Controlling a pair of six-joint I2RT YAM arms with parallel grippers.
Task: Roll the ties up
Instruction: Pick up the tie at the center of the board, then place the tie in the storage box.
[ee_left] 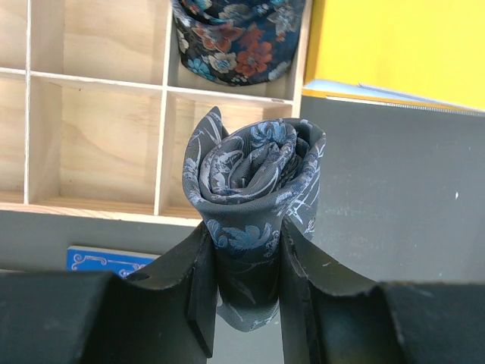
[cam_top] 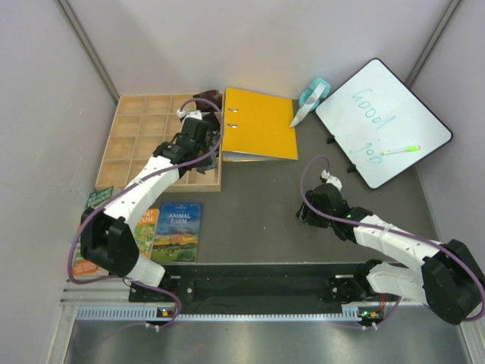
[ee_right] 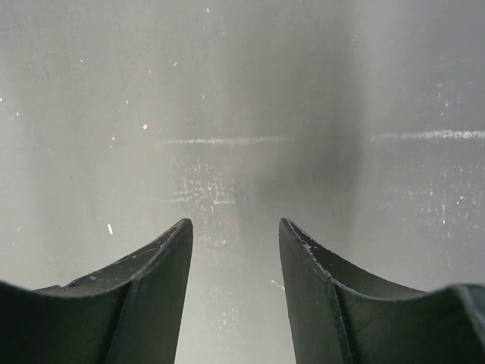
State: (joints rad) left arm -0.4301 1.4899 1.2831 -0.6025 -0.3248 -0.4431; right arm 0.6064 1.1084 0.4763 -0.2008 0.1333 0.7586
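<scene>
My left gripper [ee_left: 248, 227] clamps a rolled tie [ee_left: 254, 171] at the tray's [ee_left: 163, 152] right edge, two more rolls in the tray beyond; right gripper [ee_right: 235, 224] half open, empty.

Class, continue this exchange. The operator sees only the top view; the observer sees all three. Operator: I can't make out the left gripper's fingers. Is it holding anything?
Observer: Yes. The left gripper is shut on a rolled tie, dark with blue flowers, its spiral facing the wrist camera.
Operator: Is anything in the tray yet?
Observer: One roll, with red and blue flowers, sits in a compartment beyond the held one, and a dark red one in the back right corner.
Operator: And the right gripper?
Observer: Open, nothing between its fingers, only table below.
</scene>
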